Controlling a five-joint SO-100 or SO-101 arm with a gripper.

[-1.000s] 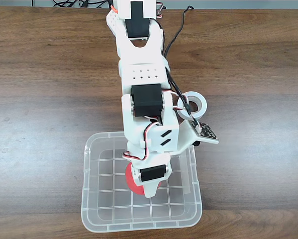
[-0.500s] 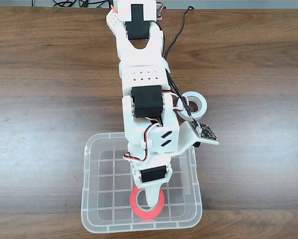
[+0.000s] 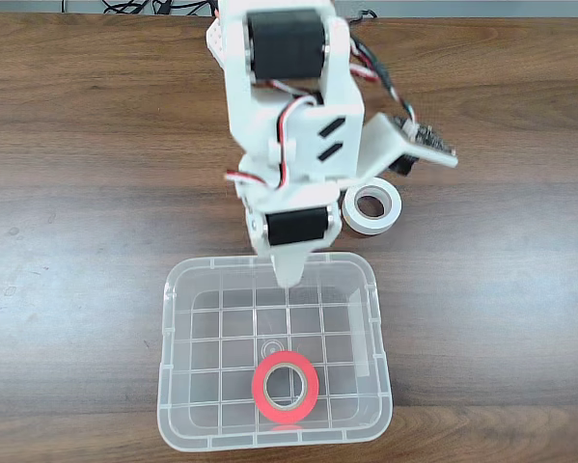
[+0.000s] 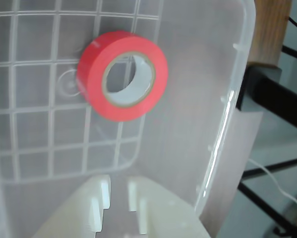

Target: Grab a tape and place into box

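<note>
- Fixed view, going left to right: the box (image 3: 173, 386) sits at the near edge of the table, and the tape (image 3: 287, 385) lies flat on its grid floor, near-centre, hole facing up.
- The gripper (image 3: 287, 273) is over the box's far rim, so the tape lies straight toward the near side from it, well apart, nothing touching. Being a flat ring, the tape has no long axis to line up with.
- To the right of the gripper, out on the table just past the box's far right corner, there's a white roll (image 3: 371, 204). It isn't in the box, and it looks untouched.
- Wrist view: the tape (image 4: 122, 74) sits up and left of centre, flat on the grid, with the box wall (image 4: 227, 99) running down the right side.
- The gripper (image 4: 119, 196) pokes in from the bottom edge with nothing between its fingertips. There's just a narrow slit between them, so I'd call it pretty much closed and empty.
- My read: the drop is done, the tape is where it should be, and all that's left is for the arm to back off. If it went for the white roll, that'd be a short swing right.
</note>
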